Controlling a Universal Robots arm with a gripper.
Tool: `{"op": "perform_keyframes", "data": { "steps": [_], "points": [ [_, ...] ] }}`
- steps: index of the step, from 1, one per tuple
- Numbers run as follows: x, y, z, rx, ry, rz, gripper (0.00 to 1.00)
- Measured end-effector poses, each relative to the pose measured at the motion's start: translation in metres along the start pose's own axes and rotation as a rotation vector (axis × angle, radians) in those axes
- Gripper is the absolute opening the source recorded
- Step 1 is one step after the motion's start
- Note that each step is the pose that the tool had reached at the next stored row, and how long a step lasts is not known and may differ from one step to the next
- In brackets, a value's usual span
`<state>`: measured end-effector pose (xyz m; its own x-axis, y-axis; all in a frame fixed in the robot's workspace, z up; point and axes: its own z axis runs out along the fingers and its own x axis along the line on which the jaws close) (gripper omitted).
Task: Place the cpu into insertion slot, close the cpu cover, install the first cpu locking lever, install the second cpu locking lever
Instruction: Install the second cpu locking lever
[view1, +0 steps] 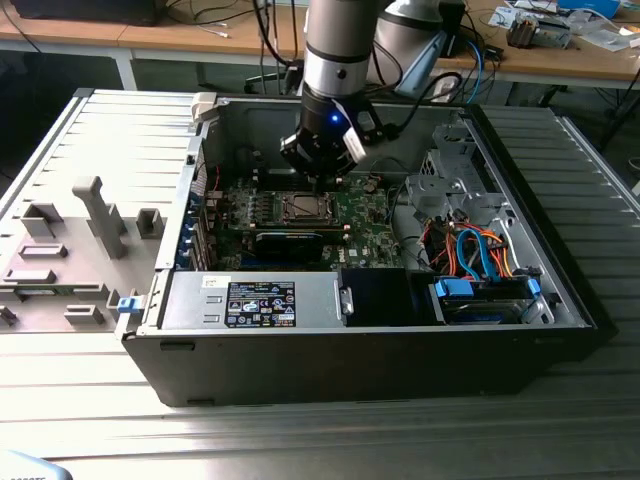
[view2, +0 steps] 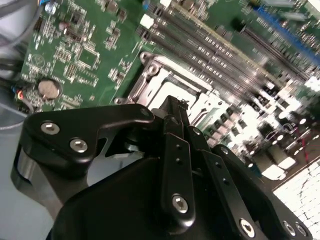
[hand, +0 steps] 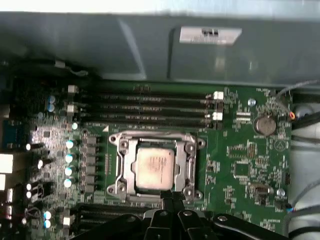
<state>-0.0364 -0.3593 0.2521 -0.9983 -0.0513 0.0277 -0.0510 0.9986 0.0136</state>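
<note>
In the first wrist view the cpu already sits in the insertion slot, at the centre of the frame. The cpu cover lies flat around it, its window showing the chip, so the first two steps look done. Whether either locking lever is latched I cannot tell. The pincer hangs just over the socket's near edge, at the lower middle of the frame, its fingers together and holding nothing.
</note>
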Motion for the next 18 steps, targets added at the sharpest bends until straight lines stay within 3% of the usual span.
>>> {"op": "perform_keyframes", "data": {
  "steps": [2,4,5,9,10,11,12,18],
  "points": [
    [0.0003,-0.0053,0.0000,-0.0153,-0.0009,-0.001,0.11],
    [0.0005,-0.0097,0.0001,-0.0363,-0.0019,-0.001,0.11],
    [0.0008,-0.0135,0.0003,-0.0555,-0.0029,-0.002,0.11],
    [0.0012,-0.0222,0.0006,-0.0989,-0.0051,-0.003,0.11],
    [0.0015,-0.0278,0.0008,-0.1112,-0.0057,-0.003,0.11],
    [0.0026,-0.0351,0.0014,-0.1178,-0.0061,-0.003,0.11],
    [0.0034,-0.0378,0.0018,-0.1193,-0.0062,-0.003,0.11],
    [0.0080,-0.0425,0.0042,-0.1198,-0.0062,-0.004,0.11]
  ]
}}
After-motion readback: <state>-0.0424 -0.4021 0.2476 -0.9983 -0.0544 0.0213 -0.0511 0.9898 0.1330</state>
